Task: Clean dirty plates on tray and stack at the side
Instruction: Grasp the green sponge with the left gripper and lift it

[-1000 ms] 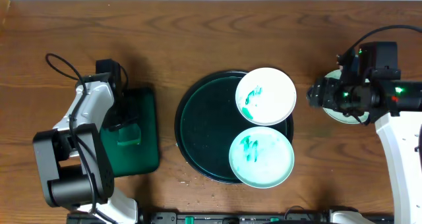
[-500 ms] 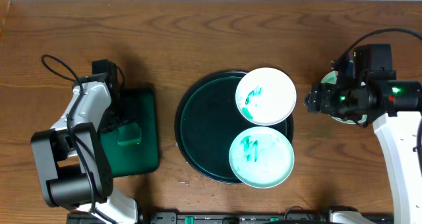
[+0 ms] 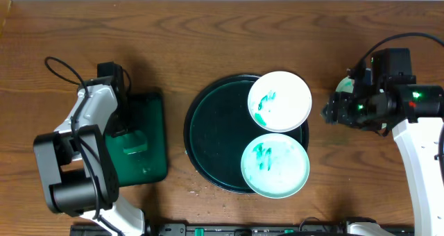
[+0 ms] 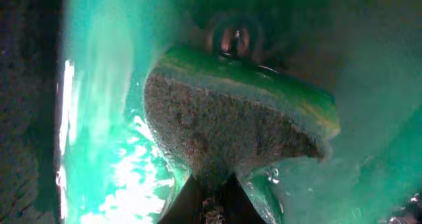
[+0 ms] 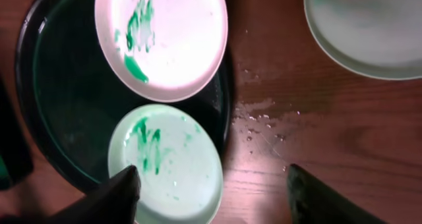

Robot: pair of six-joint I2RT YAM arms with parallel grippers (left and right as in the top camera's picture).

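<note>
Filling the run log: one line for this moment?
left gripper: at sponge, grip unclear | right gripper: open, empty | tray: two smeared plates | third plate: on table

The gap between the right end effector's [image 5: 212,196] wide-spread fingers lay partly over the tray's nearer plate, partly over bare, wet surface [image 5: 277,159]. To its left the round tray [image 5: 66,105] stood in the way, one plate [image 5: 161,38] ahead and a second plate [image 5: 168,161] just beside the left finger. Ahead to the right sat a third plate [image 5: 369,26]. The left end effector [image 4: 210,201] was hemmed in, tips pinched on a sponge [image 4: 231,125] inside the small tray [image 4: 99,118].
</note>
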